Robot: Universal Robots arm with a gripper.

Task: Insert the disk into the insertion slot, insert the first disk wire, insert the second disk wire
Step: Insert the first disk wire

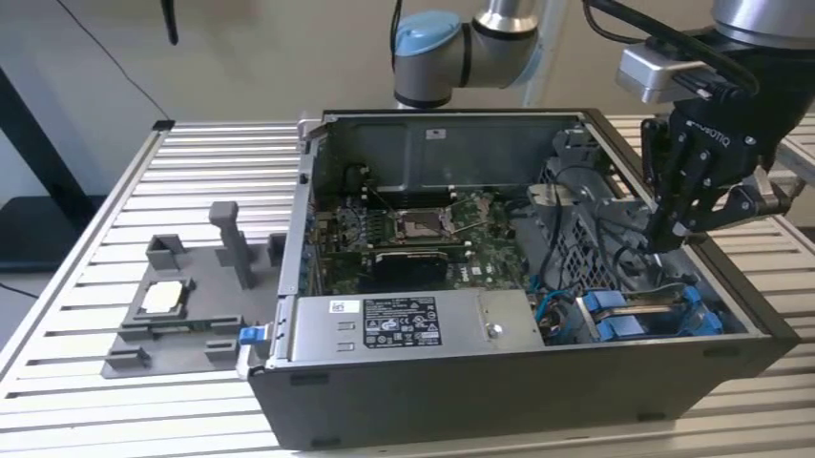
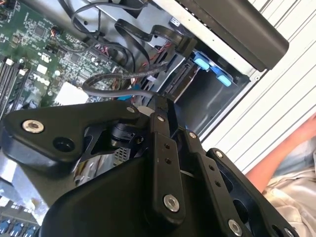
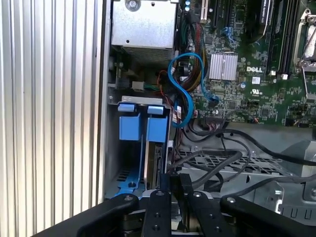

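1. The gripper (image 1: pixel 671 237) hangs tips-down inside the open computer case (image 1: pixel 510 391), at about 3 o'clock of it in the exterior view.
2. Its jaws are drawn together with barely a gap, among dark cables (image 3: pixel 217 165); whether they pinch one, I cannot tell.
3. The insertion slot (image 1: pixel 643 320) sits at the case's 4 o'clock corner, near the gripper, at 6 o'clock from it.
4. The disk (image 3: pixel 159 160) seems seated edge-on in that slot, behind a blue tab (image 3: pixel 158 126).
5. The case rests on a slatted worktop (image 1: pixel 153 162).
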